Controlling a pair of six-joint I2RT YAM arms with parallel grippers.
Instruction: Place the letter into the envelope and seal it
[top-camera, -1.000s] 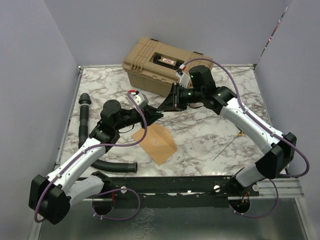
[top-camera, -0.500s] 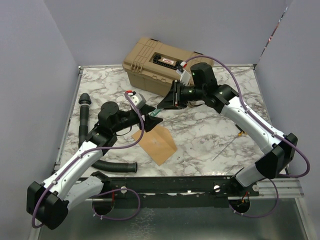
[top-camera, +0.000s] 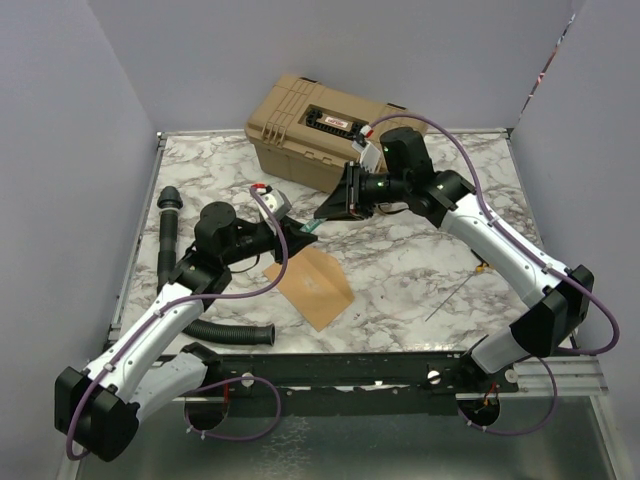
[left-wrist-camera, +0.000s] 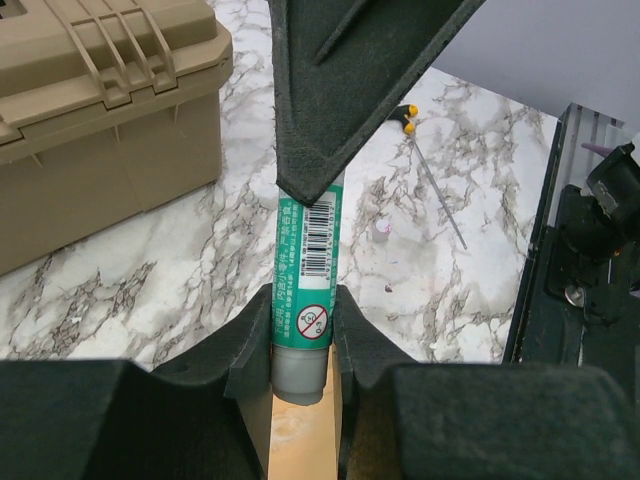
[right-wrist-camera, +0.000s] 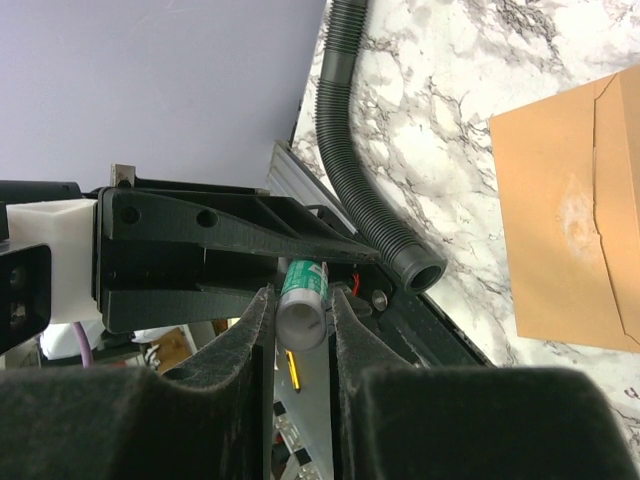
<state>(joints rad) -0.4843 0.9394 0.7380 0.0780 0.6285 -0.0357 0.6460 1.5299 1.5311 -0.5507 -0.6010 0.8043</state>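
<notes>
We see marble table (top-camera: 420, 260), tan case (top-camera: 300, 135) at back. Envelope (top-camera: 315, 287) flat on table toward near edge, just below grippers. Left gripper (left-wrist-camera: 302, 305) and right gripper (right-wrist-camera: 298, 297) each pinch opposite ends of green glue stick (left-wrist-camera: 305, 270), raised.

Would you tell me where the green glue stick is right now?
Top view, centre: the glue stick hangs above the table between the left gripper and right gripper, each clamped on one end, beyond the envelope.
</notes>
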